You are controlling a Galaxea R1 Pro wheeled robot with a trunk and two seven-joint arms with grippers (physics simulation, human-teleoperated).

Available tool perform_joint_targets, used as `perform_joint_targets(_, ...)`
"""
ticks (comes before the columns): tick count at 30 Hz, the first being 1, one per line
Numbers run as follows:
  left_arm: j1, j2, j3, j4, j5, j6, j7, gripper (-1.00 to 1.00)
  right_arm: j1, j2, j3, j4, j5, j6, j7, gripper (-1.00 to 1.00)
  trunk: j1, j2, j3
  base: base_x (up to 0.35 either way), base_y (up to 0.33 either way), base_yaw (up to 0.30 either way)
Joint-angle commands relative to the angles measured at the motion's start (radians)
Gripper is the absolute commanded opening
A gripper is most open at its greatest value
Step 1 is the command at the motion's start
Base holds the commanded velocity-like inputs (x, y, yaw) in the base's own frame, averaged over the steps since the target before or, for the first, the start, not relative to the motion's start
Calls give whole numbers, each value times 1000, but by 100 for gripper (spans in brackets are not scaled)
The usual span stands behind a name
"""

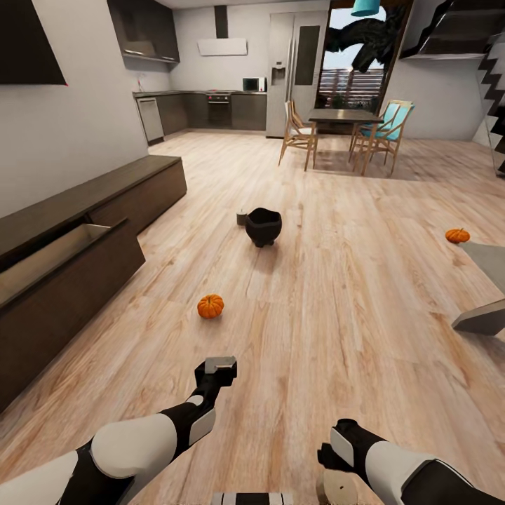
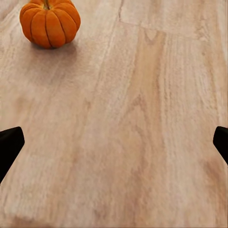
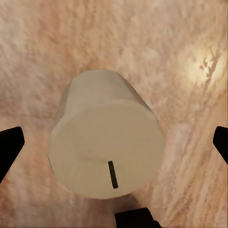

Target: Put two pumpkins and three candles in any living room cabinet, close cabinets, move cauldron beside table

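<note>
An orange pumpkin (image 1: 210, 306) (image 2: 50, 23) sits on the plank floor, a short way ahead of my open left gripper (image 1: 219, 366) (image 2: 114, 147), which holds nothing. Farther on stands the black cauldron (image 1: 264, 226), with a candle (image 1: 242, 218) just behind it. A second pumpkin (image 1: 457, 236) lies on the floor by the far corner of the grey table (image 1: 484, 270). My right gripper (image 1: 328, 459) (image 3: 114, 147) hangs open over a pale-topped candle (image 1: 335, 489) (image 3: 107, 142), its fingertips (image 3: 9, 147) spread clear of the candle's sides. The dark cabinet (image 1: 105, 203) runs along the left wall.
The cabinet's near drawer (image 1: 63, 256) juts out open, showing its tan inside. Far ahead are a dining table with wooden chairs (image 1: 344, 119) and the kitchen counters (image 1: 210, 109). Plank floor lies between the cabinet and the grey table.
</note>
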Motion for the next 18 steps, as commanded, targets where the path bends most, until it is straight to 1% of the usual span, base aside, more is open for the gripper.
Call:
perform_joint_targets(1, -1, 0, -8, -2, 1, -6, 9, 100, -1, 0, 8, -1, -8, -4, -2, 100, 0, 0, -1, 0, 0, 0)
perform_joint_targets(5, -1, 0, -8, -3, 1, -9, 9, 100, -1, -2, 8, -1, -5, -46, 9, 100, 0, 0, -1, 0, 0, 0)
perform_joint_targets(8, -1, 0, -8, -3, 1, -10, 9, 100, -1, -4, 8, -1, -5, -79, 35, 100, 0, 0, -1, 0, 0, 0)
perform_joint_targets(13, -2, 0, -8, -4, 1, -10, 9, 100, -1, -4, 9, -1, -5, -91, 50, 100, 0, 0, -1, 0, 0, 0)
perform_joint_targets(18, -1, 0, -8, -4, 1, -9, 10, 100, -1, -3, 10, -1, -2, -91, 52, 100, 2, -2, -20, 0, 0, 0)
